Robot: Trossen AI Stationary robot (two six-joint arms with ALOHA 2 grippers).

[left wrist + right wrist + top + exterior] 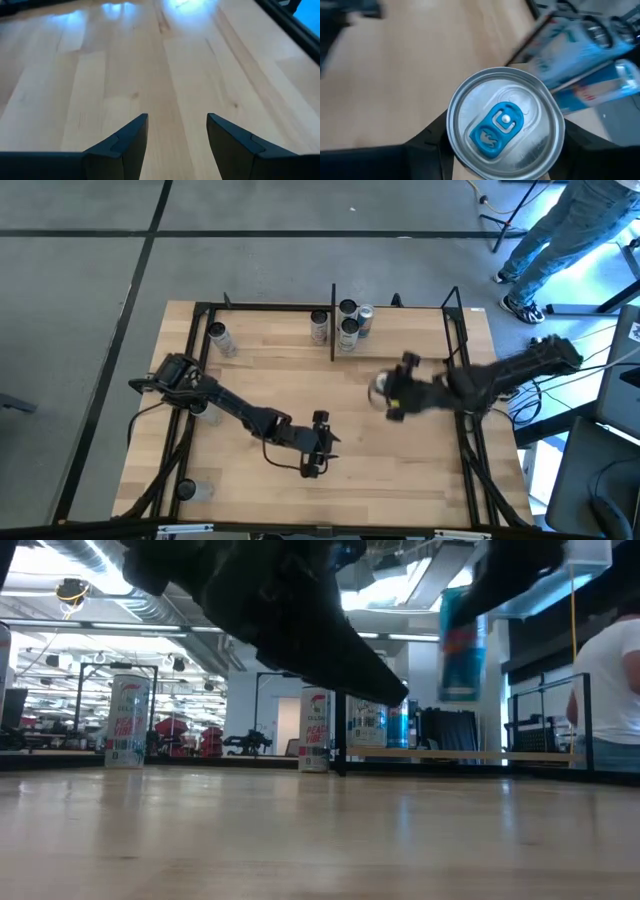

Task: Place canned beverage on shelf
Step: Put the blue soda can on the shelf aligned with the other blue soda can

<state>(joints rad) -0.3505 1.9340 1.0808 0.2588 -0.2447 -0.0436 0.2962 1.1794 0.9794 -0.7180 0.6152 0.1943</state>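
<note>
My right gripper (388,394) is shut on a blue can with a silver top and a blue tab (505,122), right of the table's middle. In the low view the can (462,645) hangs upright well above the tabletop. The shelf (420,330) is the wooden bay between black uprights at the far right. Several cans (348,330) stand by its black divider post (333,320), and they show behind the held can in the right wrist view (580,45). My left gripper (318,448) is open and empty over bare wood near the table's middle, toward the near edge; its fingers also show in the left wrist view (177,135). My right gripper pinches the can between its two fingers, one on each side of the can's upper wall just under the top rim (453,142). The fingers (427,145) come from the table's right side. The can is upright, top up, lifted clear of the table.
One can (218,338) stands at the far left inside the frame and another (187,490) at the near left corner. Black frame rails (460,350) run along the table's sides. A person (560,240) stands beyond the far right corner.
</note>
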